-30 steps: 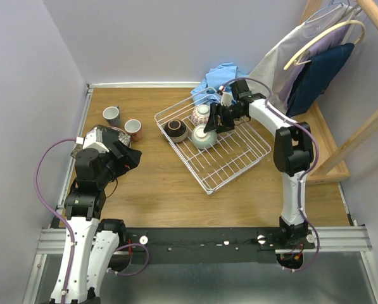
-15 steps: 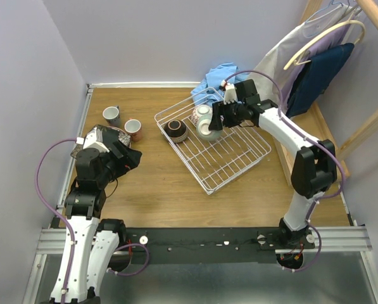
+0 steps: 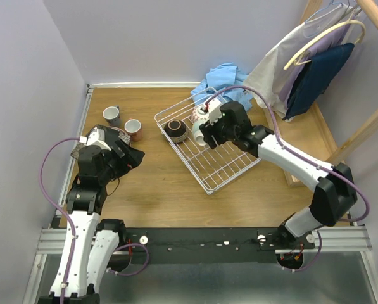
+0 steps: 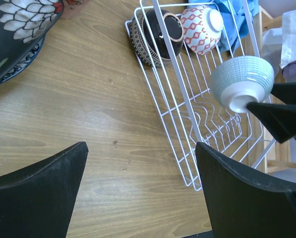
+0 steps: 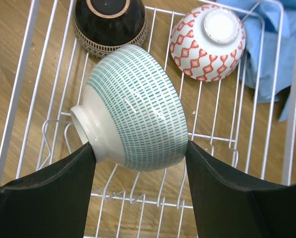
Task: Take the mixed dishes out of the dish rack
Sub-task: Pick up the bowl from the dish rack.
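Jaws of the right gripper [image 5: 138, 145] clamp the pale green bowl [image 5: 135, 109], one finger [image 5: 63, 183] against its foot side and the other against its rim side. This bowl lies tipped on its side over the dish rack [image 3: 230, 168], above the wires of the rack's left half; it appears clear of the rack floor. Two more bowls rest inside the rack at its far-left end: a brown bowl [image 3: 175, 130] in the left corner and a pink bowl [image 3: 201, 114] beside it, toward the rack's far rim, both tipped with their feet showing in the right wrist view. Left of the rack, on the wooden table [image 3: 157, 190], the left gripper [image 4: 142, 145] hangs with its jaws wide apart and nothing between them. Beneath that arm, well left of the rack, sits the black plate [image 4: 14, 29], stacked on a blue-rimmed plate [image 4: 19, 62]. Between these plates and the rack stands an orange-red cup [image 3: 133, 129], and behind the plates a grey cup [image 3: 111, 115]. Blue cloth [image 3: 223, 76] lies just behind the rack's far corner.
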`<state>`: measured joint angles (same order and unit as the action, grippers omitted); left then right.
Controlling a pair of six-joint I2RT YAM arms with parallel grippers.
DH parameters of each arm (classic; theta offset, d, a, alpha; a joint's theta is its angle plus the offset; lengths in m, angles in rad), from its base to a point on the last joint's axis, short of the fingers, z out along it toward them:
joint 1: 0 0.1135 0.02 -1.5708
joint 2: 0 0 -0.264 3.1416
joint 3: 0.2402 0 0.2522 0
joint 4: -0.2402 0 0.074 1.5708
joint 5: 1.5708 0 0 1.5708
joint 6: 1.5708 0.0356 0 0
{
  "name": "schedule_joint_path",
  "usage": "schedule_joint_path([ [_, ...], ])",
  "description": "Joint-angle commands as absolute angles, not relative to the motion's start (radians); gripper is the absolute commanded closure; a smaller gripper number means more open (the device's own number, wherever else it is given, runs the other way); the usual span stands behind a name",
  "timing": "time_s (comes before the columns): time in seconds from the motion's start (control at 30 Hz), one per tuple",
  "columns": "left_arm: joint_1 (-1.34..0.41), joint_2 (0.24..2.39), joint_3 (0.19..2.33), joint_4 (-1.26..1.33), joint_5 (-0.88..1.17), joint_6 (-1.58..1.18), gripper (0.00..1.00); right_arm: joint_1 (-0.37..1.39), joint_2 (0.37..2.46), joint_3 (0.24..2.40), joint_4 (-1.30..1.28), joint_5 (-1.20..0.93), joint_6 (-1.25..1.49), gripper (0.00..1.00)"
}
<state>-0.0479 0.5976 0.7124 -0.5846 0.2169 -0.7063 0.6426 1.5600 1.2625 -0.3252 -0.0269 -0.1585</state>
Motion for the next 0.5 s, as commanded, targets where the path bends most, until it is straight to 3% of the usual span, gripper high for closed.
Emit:
schedule_joint_path([
  [0.0, -0.051, 0.632, 0.75, -0.566, 0.282, -0.718, 0.02, 0.739, 1.432, 1.171, -0.147, 0.184, -0.293, 0.72],
  [0.47, -0.052, 0.86, 0.916, -0.496, 0.472, -0.615, 0.02, 0.965, 1.27, 0.939, 0.078, 0.385, -0.544, 0.73],
])
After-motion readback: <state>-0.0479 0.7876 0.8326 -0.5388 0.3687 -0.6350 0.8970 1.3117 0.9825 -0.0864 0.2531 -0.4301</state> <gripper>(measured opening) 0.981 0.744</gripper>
